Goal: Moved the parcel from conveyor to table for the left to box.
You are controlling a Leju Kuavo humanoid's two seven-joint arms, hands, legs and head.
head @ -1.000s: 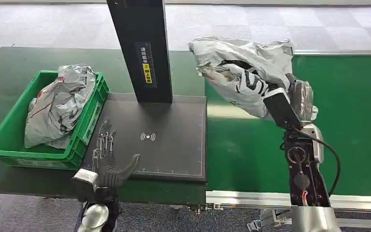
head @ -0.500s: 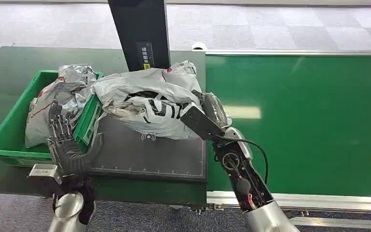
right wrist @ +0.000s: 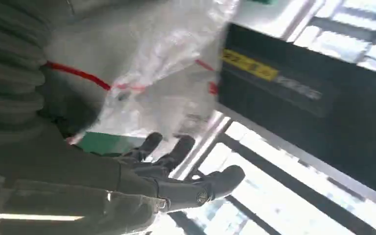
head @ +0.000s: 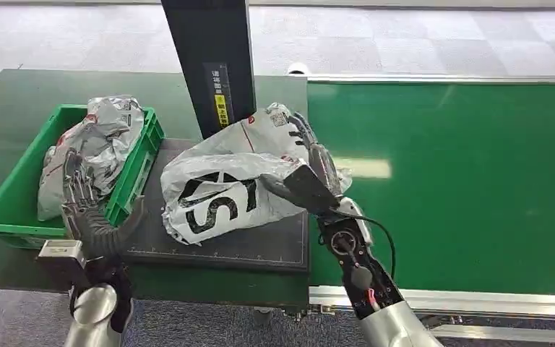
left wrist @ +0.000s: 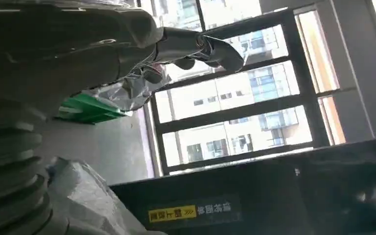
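Right robot hand (head: 309, 170) pressing against the parcel (head: 227, 189), thumb over the lettered face and fingers (head: 302, 132) spread along the bag's far side; loosening or holding, hard to tell, since the right wrist view is showing fingers (right wrist: 176, 147) stretched apart with the plastic just beyond them. Judging it as cradling the bag rather than clamping it.

Parcel lying just beside that hand, toward the robot's left, resting on the dark scanner pad (head: 260, 242) on the counter (head: 14, 90), its lettered face tilted up, its upper end leaning near the black post (head: 213, 65).

Farther out on that side, left robot hand (head: 87, 206) standing upright with palm open, fingers apart, gripping nothing, only a small gap from the parcel and just in front of the green bin (head: 3, 210). Another wrapped bag (head: 90, 148) sitting inside the bin.

On the other side of the right hand, green conveyor belt (head: 462, 181) stretching away.

Judging progress: carry from conveyor to counter looking essentially done, parcel already off the belt and down on the pad. Remaining: letting go with the right hand, pulling it clear, then taking the parcel with the left hand and boxing it in the bin.
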